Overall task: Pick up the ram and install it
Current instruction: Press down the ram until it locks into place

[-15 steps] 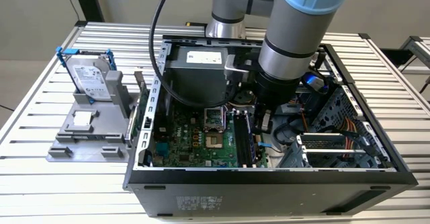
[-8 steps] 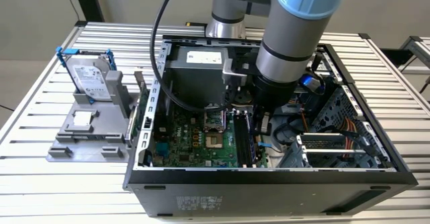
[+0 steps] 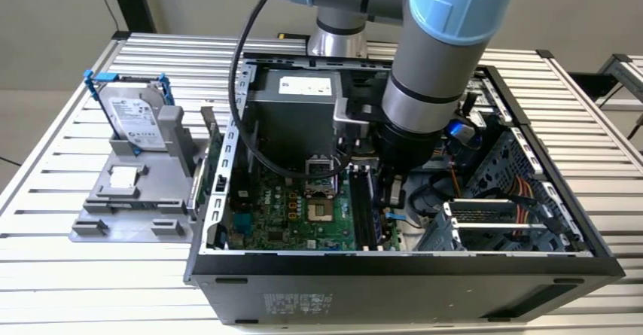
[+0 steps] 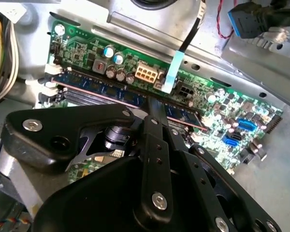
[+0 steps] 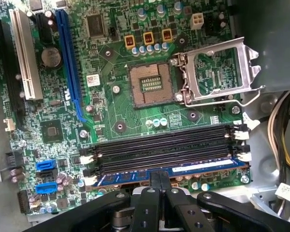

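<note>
The fingers (image 5: 159, 180) are clenched on the ram (image 5: 203, 167), whose long axis lies along the outermost slot (image 5: 164, 153).

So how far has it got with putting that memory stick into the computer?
Well along, it seems. The ram is already off the table and standing in the outermost of the long black slots on the motherboard. The claw is down on its middle. Whether it is fully seated, I cannot tell.

Your gripper (image 5: 159, 181) sits tight against the ram (image 5: 203, 167). Black slots (image 5: 164, 145) flank one side; a cable (image 4: 176, 63) crosses nearby.
</note>
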`<state>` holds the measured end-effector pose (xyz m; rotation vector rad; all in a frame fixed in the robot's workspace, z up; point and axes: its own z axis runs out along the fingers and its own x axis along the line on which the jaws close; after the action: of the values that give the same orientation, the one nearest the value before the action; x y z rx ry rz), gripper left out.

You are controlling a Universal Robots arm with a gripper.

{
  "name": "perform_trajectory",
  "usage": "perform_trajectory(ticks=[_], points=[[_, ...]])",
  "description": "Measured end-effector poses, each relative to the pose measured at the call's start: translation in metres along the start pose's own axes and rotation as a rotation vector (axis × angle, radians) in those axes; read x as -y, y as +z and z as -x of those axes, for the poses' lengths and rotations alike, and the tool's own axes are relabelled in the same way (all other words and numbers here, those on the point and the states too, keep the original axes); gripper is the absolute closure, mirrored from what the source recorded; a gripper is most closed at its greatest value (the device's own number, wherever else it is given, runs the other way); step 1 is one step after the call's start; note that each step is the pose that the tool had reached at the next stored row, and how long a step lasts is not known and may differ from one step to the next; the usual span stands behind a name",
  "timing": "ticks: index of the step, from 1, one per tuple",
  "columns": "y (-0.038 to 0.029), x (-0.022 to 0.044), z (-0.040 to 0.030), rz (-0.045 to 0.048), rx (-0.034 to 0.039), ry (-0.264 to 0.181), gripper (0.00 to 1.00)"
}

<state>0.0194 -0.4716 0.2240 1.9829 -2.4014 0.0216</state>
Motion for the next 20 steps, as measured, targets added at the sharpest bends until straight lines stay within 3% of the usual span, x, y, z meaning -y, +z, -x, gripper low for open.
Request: perform_trajectory(ticks=[2, 5, 11, 12, 14, 16, 20], points=[[0.0017, -0.0002, 0.0004, 0.0023, -0.0017, -0.001, 1.0], [0.0017, -0.0003, 0.0012, 0.0191, -0.0027, -0.002, 1.0], [0.0076, 0.001, 0.0016, 0.0214, -0.0067, -0.004, 1.0], [0.005, 0.0011, 0.002, 0.0218, -0.0085, -0.004, 1.0], [-0.0005, 0.0009, 0.0021, 0.023, -0.0002, -0.004, 1.0], [-0.0104, 0.0009, 0.0011, 0.023, -0.0038, -0.004, 1.0], [-0.0288, 0.0008, 0.0006, 0.0241, -0.0039, -0.004, 1.0]])
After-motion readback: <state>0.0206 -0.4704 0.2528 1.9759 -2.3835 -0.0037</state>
